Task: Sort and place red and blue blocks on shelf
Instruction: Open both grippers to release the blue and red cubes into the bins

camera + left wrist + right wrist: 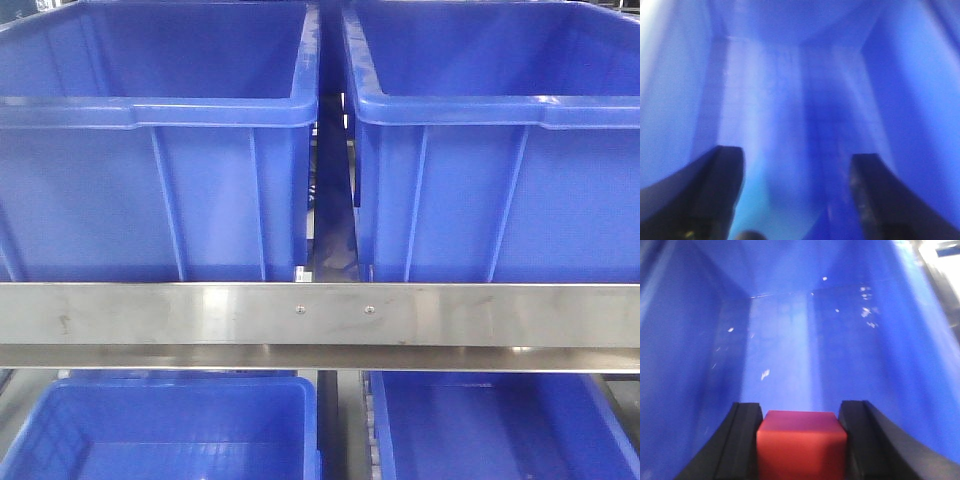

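While your right gripper (800,412) pinches the red block (801,442) squarely between its fingers (742,440) inside a blue bin (790,340), your left gripper (797,156) hangs spread wide

Front view is filled by a brushed stainless shelf (520,355): flat front rail (150,315) w/ 2 small screws (301,309) near centre and soft glare streaks along it. Four big blue plastic bins sit in pairs, upper left bin (150,200) & upper right bin (500,200) above the rail, lower left bin (170,430) & lower right bin (500,430) below, w/ a narrow dark gap (330,200) betw. the upper two. Light catches the bin rims; wrist views give blurred blue bin walls behind the gripper fingers, plus a bright white patch (940,250) at top right of the right wrist view.
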`<control>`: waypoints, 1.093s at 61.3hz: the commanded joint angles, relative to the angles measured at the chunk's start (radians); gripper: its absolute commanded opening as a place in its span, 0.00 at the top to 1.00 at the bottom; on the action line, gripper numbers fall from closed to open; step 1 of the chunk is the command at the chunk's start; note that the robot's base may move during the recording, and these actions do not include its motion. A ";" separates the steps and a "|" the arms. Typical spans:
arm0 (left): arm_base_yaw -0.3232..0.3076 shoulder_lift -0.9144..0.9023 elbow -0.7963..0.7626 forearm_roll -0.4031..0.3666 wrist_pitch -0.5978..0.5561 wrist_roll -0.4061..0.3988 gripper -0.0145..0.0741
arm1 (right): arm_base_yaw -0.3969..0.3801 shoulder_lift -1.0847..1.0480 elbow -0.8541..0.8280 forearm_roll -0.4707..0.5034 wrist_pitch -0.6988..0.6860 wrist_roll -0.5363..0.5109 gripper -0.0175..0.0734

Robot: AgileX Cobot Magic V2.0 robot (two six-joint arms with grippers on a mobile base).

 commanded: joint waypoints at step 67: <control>-0.008 0.067 -0.130 -0.047 0.035 0.001 0.65 | 0.048 0.055 -0.152 -0.143 0.008 -0.051 0.78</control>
